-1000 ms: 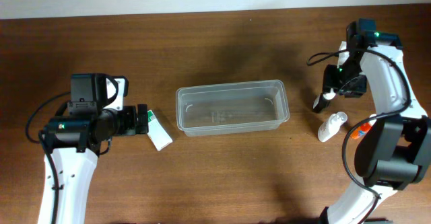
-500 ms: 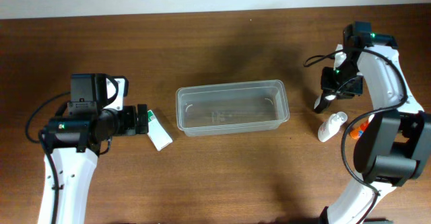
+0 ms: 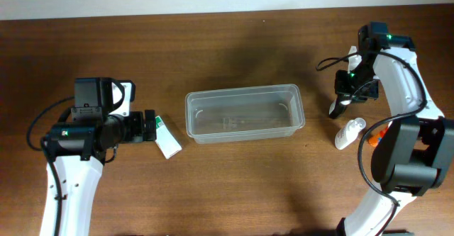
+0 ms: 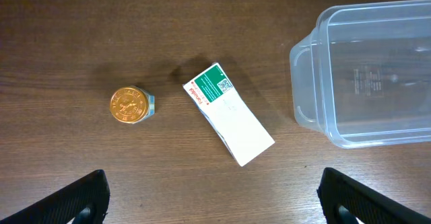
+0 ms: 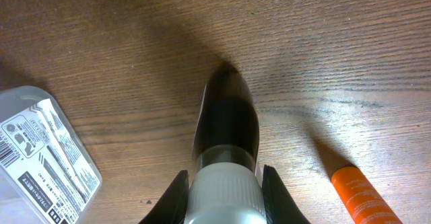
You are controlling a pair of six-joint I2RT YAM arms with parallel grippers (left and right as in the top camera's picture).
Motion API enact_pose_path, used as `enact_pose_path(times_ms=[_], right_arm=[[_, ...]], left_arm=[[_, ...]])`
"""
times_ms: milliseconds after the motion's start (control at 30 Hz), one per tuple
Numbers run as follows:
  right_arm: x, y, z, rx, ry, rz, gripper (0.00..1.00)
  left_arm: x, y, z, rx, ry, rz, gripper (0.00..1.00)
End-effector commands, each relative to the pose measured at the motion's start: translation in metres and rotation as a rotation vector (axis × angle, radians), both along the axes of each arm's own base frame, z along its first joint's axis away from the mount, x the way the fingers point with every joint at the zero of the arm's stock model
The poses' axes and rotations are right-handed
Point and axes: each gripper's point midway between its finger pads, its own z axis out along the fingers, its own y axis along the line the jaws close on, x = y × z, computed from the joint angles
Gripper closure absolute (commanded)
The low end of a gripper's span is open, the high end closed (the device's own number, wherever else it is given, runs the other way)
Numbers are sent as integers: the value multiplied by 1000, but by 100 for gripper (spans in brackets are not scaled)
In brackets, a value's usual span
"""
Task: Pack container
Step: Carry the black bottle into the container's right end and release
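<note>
In my left wrist feed the clear plastic rectangular tub runs off the right edge, and the small round gold lid carries lettering too small to read. In the right wrist feed the bottom edge cuts the white-capped dark bottle, the labelled clear tub and the orange stick. Overhead, the right arm covers part of that stick.

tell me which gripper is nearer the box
Left. The left gripper sits open right at the box; the right gripper is far off past the container, gripping a bottle.
</note>
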Motion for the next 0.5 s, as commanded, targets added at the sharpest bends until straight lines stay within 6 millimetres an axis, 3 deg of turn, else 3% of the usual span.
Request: enact_pose_path(times_ms=[0,167,333,467], right_arm=[[2,5,-1,13,0,14,83],[3,5,29,13,-27,14,86],[7,21,89,41,-141,42,86],[-1,47,137,28,-257,130,87]], left_arm=[[4,0,6,-11,-16,4,1],[4,0,6,-11,-16,4,0],[4,0,6,-11,-16,4,1],[4,0,6,-11,-16,4,1]])
